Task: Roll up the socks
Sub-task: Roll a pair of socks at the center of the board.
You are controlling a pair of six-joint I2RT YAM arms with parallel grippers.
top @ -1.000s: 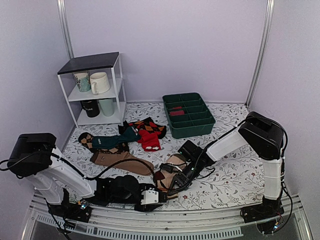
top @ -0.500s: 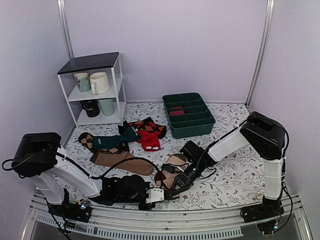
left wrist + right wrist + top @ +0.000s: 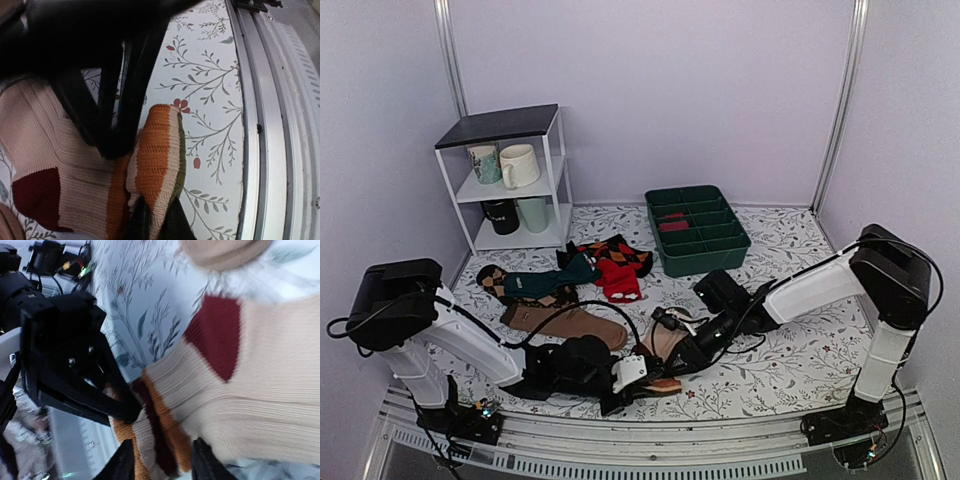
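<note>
Pinching the striped fold of the socks [image 3: 156,155], your left gripper [image 3: 118,148] is clamped tight — right gripper [image 3: 162,462] has its fingers apart, straddling the stripes. The socks lie by the table's [image 3: 800,352] near edge, mid-width.

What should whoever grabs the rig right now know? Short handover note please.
Left gripper: shut on the striped cuff end of the socks.
Right gripper: open, fingers astride the same striped end.
Socks: near table edge, between both grippers; the rest lies flat.
Done: cuff end bunched into a first fold, it seems.
To do: the roll itself; no tight roll visible yet.
</note>
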